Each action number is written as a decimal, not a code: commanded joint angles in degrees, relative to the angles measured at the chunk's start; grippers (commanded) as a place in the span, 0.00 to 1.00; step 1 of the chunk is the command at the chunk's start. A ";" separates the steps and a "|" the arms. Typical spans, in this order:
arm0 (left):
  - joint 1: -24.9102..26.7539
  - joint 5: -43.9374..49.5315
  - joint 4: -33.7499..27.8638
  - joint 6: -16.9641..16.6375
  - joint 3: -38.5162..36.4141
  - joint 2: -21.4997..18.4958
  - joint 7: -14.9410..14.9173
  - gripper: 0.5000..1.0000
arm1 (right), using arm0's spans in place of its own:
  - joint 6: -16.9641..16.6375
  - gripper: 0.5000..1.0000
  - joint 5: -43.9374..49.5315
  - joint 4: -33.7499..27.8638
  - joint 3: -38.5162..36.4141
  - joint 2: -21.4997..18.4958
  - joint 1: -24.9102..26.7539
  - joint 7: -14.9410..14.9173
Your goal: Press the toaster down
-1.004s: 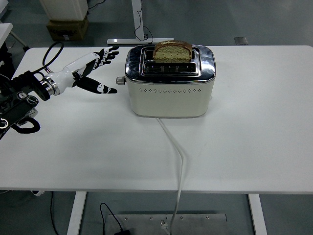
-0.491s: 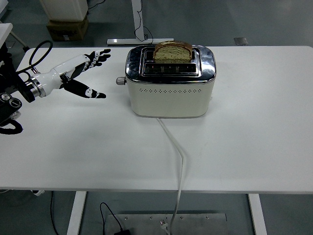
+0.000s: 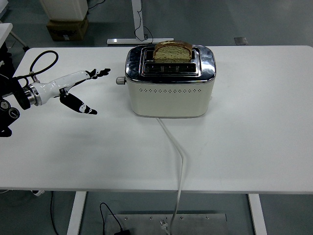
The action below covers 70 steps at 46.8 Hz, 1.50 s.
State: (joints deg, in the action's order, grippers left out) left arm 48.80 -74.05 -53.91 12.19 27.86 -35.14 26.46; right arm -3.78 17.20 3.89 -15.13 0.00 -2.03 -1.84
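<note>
**A:** You've got a white tabletop [image 3: 244,147] on a grey workshop floor, a cardboard box [image 3: 67,27] at the back. Where's your target?

**B:** The toaster [image 3: 170,93] sits toward the far middle of the tabletop, its long axis running left to right, with a bread slice [image 3: 172,51] standing high in the rear slot. Its lever knob [image 3: 119,81] sticks out of the left end wall.

**A:** So which hand do you use?

**B:** Your left hand [image 3: 73,88]; the right isn't in view. Its fingers [image 3: 100,73] are spread and hold nothing, with the thumb angled down toward the tabletop. The knob lies to the right of those fingertips, near but clearly apart.

**A:** Any obstacles?

**B:** None that I can see: bare tabletop between hand and toaster. The power cord [image 3: 178,161] trails off the front edge, away from your path. You'd reach right, get above the knob, then push straight down.
</note>
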 commanded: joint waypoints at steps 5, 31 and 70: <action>-0.11 -2.94 -1.20 -2.79 -0.70 0.42 -0.18 1.00 | 0.00 1.00 0.02 -0.02 0.01 0.00 0.01 -0.01; 0.86 -5.14 -1.20 -4.02 -3.34 1.57 -0.79 1.00 | 0.00 0.99 0.02 -0.02 0.01 0.00 0.01 -0.01; 0.86 -5.14 -0.93 -5.42 -6.15 3.59 -2.03 1.00 | 0.00 1.00 -0.06 -0.02 0.01 0.00 0.01 -0.01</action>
State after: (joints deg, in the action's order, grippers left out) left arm 49.67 -79.18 -54.90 7.18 22.06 -31.53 24.43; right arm -3.78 17.19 3.86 -15.12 0.00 -2.02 -1.85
